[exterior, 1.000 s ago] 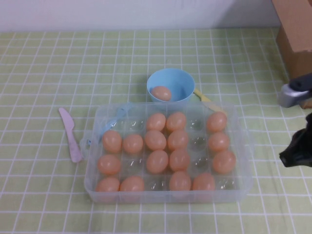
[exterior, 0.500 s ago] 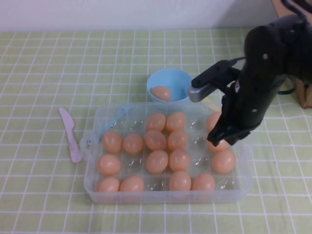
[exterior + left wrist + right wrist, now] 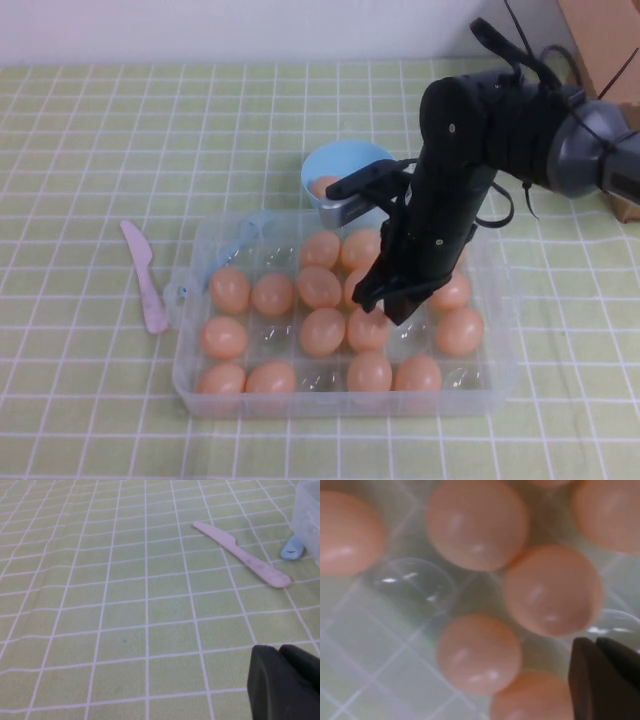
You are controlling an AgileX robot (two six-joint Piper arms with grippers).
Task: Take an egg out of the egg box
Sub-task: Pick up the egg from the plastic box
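The clear egg box [image 3: 340,405] lies in the middle of the table and holds several orange-tan eggs, such as one in its third row [image 3: 322,331]. My right gripper [image 3: 385,303] hangs low over the box's middle, just above an egg [image 3: 368,329]. In the right wrist view its fingers [image 3: 596,643] are shut and empty, close above the eggs [image 3: 550,590]. My left gripper [image 3: 278,650] is shut and empty over bare cloth, outside the high view. The box's corner [image 3: 307,515] shows in the left wrist view.
A light-blue bowl [image 3: 345,160] with one egg [image 3: 322,184] stands just behind the box. A pink plastic knife [image 3: 145,275] lies left of the box and shows in the left wrist view [image 3: 240,554]. A brown cardboard box [image 3: 605,60] stands at the back right.
My right arm has swung in from the right edge and come down over the middle of the egg box. The eggs have not moved.
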